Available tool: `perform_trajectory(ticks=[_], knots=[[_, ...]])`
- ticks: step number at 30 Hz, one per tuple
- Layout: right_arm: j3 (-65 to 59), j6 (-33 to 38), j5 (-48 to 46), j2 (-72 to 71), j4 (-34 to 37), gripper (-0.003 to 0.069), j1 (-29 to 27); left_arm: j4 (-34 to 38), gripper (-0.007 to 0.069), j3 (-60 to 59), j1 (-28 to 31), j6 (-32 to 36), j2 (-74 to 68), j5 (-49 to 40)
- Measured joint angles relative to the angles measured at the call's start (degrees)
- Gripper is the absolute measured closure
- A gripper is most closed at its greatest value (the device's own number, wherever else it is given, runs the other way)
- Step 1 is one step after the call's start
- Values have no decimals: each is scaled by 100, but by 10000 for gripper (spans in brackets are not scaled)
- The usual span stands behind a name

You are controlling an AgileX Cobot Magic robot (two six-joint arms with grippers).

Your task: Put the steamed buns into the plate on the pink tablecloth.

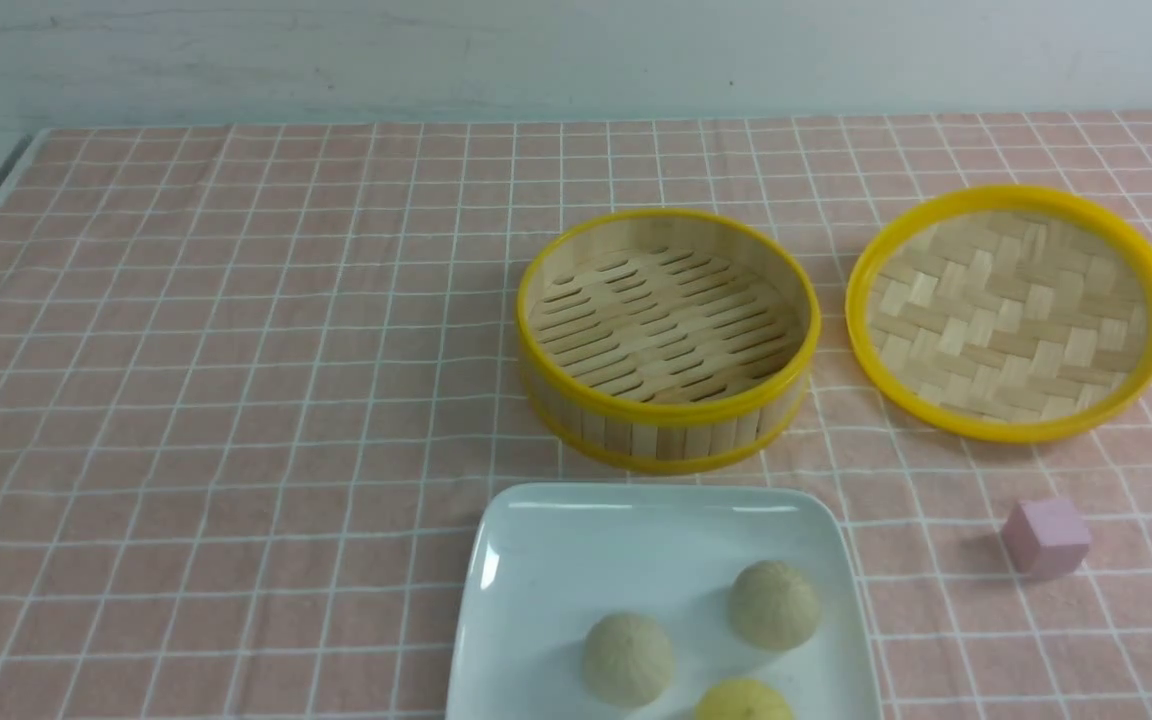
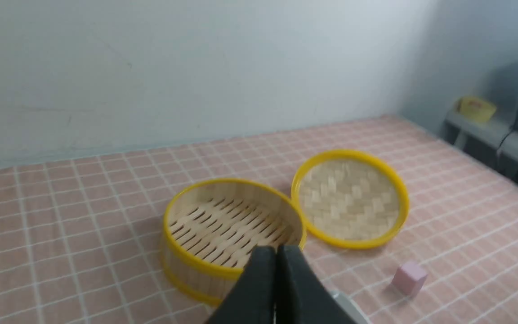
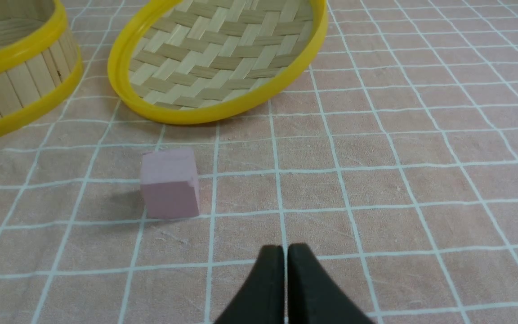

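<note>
On the plate (image 1: 536,560) all three steamed buns (image 1: 774,604) already sit (the yellow one half cropped, apparently inside), so open the left gripper (image 2: 277,256) and keep the right gripper (image 3: 285,254) closed, empty, clear.

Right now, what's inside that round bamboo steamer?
Nothing: the steamer shows only its bare slatted floor. All three buns sit on the white plate. The near inside wall is hidden.

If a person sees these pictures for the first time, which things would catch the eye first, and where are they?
Probably the two yellow-rimmed pieces at the far right of the pink tablecloth: the bamboo steamer, with nothing in it, and its woven lid lying beside it. Nearer the robot, the white plate holds three steamed buns, and a small pink cube sits to its right.
</note>
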State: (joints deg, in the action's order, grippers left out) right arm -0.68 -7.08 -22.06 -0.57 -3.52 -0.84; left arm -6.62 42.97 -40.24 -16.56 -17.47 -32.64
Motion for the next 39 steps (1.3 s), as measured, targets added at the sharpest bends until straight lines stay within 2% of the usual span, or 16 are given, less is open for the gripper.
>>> perform_trajectory(ticks=[1, 3, 7, 23, 29, 30, 31, 34, 35, 37, 39], knots=[[0, 0, 0, 0, 0, 626, 0, 0, 602, -60, 0, -55, 37, 65], [0, 0, 0, 0, 0, 622, 0, 0, 602, -606, 0, -340, 126, 738], [0, 0, 0, 0, 0, 622, 0, 0, 599, -857, 0, -545, 131, 1195], [0, 0, 0, 0, 0, 622, 0, -46, 589, -927, 0, -572, 133, 884], [0, 0, 0, 0, 0, 622, -2, -40, 582, -1563, 131, -153, 195, 1215], [0, 0, 0, 0, 0, 622, -2, 22, 580, -1799, 370, 9, 244, 1410], [0, 0, 0, 0, 0, 622, -2, 38, 580, -1799, 370, 40, 254, 1410], [0, 0, 0, 0, 0, 622, -2, 425, 580, -2457, 1477, 579, 416, 1820], [0, 0, 0, 0, 0, 622, -2, 449, 580, -2537, 1627, 604, 423, 1848], [0, 0, 0, 0, 0, 622, -2, 624, 580, -3060, 2518, 804, 484, 1925], [0, 0, 0, 0, 0, 622, -2, 662, 577, -3336, 2925, 842, 531, 1921]])
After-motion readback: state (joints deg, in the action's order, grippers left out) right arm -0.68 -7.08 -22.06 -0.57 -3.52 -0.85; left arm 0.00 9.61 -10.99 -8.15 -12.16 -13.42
